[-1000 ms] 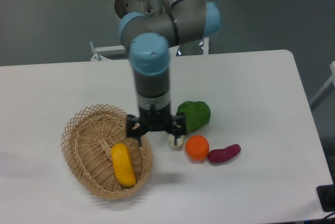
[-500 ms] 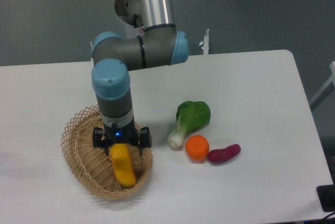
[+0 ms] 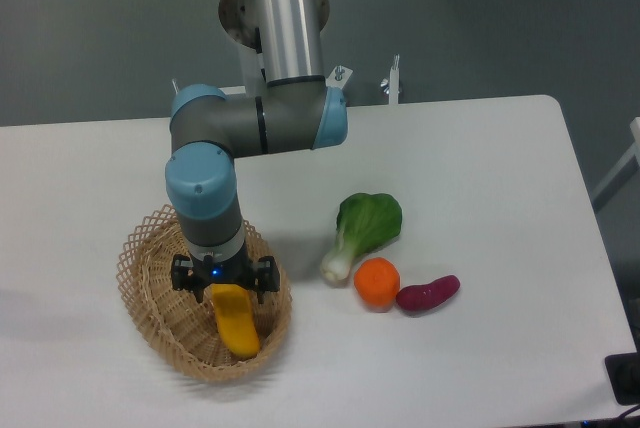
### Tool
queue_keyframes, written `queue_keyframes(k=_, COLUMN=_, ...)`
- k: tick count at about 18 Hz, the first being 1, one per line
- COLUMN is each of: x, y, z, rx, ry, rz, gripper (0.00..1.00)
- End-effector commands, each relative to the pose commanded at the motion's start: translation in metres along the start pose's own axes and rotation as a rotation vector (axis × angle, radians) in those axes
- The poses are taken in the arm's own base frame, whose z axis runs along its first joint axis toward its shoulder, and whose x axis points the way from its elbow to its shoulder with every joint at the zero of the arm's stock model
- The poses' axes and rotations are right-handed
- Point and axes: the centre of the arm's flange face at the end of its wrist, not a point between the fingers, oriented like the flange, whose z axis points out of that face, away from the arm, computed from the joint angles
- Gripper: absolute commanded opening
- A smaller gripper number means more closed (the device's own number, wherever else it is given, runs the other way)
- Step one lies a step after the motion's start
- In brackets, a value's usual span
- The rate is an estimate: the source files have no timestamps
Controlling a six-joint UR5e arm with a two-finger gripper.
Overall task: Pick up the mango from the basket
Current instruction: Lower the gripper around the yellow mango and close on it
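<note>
Mango (image 3: 236,322) lies in the basket (image 3: 150,248), my tool (image 3: 224,286) right over its upper end.

I see the tool's two sides standing apart, one on each side of the fruit's near end, but I cannot tell whether they touch the skin yet. The mango lies lengthwise, tilted, its lower end close to the front wall of the basket. I judge the step in hand to be the grasp itself. I would want the tool low enough to catch the widest part of the fruit, not just the rounded tip, where it could squirt out. I would close across the narrow width, then lift straight up so the basket rim is not dragged. Bok choy (image 3: 362,228), orange (image 3: 377,282) and sweet potato (image 3: 428,293) sit close together on the tabletop (image 3: 480,178).
</note>
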Motion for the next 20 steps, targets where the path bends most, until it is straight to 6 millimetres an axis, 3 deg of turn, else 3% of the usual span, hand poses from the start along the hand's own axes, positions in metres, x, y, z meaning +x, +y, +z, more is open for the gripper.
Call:
queue_keyframes(k=8, x=0.005, y=0.000, z=0.009, rx=-0.007, ry=-0.002, rz=0.014, gripper=1.00)
queue_keyframes(k=13, x=0.009, y=0.005, z=0.013, rx=-0.021, ry=-0.024, rz=0.024, gripper=0.78)
queue_keyframes(k=17, x=0.009, y=0.004, z=0.006, rx=-0.011, ry=-0.034, rz=0.020, gripper=0.63)
queue_keyframes(k=20, x=0.008, y=0.004, z=-0.002, rx=-0.001, ry=-0.043, rz=0.023, gripper=0.62)
